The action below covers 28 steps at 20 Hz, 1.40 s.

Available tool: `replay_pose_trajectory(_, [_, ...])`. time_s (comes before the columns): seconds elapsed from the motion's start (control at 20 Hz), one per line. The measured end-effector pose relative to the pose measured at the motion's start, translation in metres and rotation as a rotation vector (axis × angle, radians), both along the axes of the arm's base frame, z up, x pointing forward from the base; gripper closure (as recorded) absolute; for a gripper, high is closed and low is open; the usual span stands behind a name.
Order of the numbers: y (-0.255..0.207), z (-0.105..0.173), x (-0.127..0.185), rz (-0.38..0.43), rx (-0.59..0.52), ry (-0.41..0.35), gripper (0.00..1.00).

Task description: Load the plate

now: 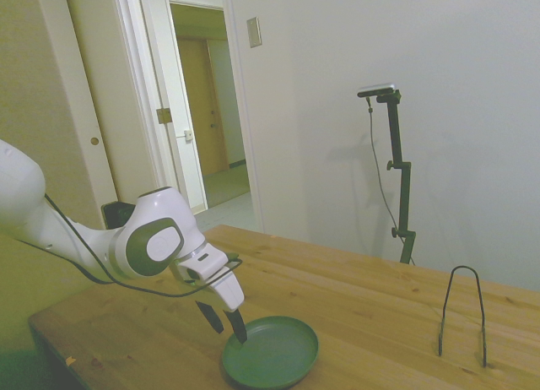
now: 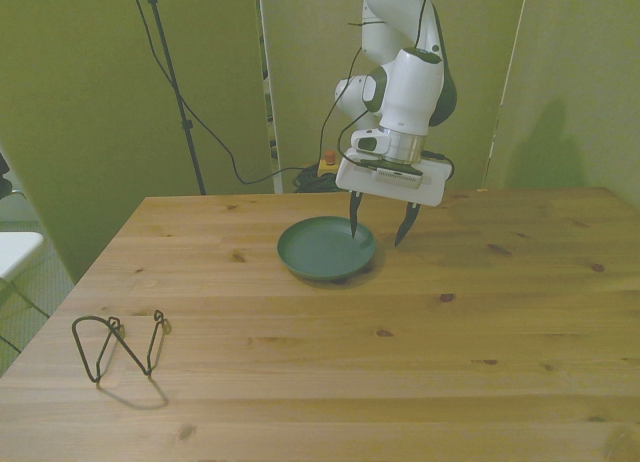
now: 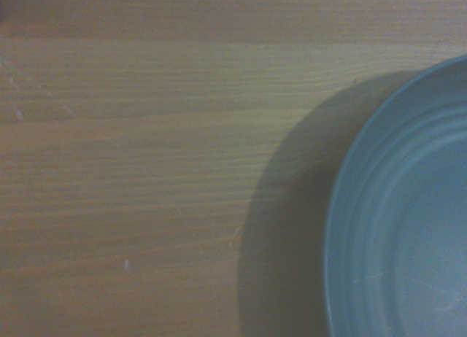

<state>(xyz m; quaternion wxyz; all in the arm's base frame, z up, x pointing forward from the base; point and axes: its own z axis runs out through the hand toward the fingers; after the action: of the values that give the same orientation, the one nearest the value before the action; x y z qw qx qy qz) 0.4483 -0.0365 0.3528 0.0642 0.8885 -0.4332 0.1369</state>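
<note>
Now the round, shallow, dark green plate (image 2: 327,249) lies flat on the pale planked wooden table (image 2: 480,332), toward the far side and near the middle in the front view. White two-finger gripper (image 2: 380,227) hangs over the plate's edge on the front view's right, fingers spread wide with nothing between them — one dark fingertip inside the rim, the other outside over bare wood, so the raised rim sits in the gap. Whether a tip touches the plate cannot be told. Plate looks stiff and light, matte, with faint concentric rings in the well in the wrist view; likely plastic or glazed ware, somewhat slick. Judgement: the rim is the only hold on offer, since the plate lies too flat to pinch elsewhere; a one-edge grip would let it droop or swing, so a firm, deep bite seems wise. Thin dark wire rack (image 2: 120,345), bent into upright loops, stands well apart near the front view's left corner — presumably where the plate belongs. Table grain is knotty and dull.
</note>
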Motion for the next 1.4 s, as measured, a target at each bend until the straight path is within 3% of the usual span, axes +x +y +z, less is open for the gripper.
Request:
replay_pose_trajectory(0.05, [0.0004, -0.0034, -0.0004, 0.002, -0.001, 0.003, 1.00])
replay_pose_trajectory(1.4, [0.0077, -0.0098, 0.0082, -0.047, 0.026, 0.001, 1.00])
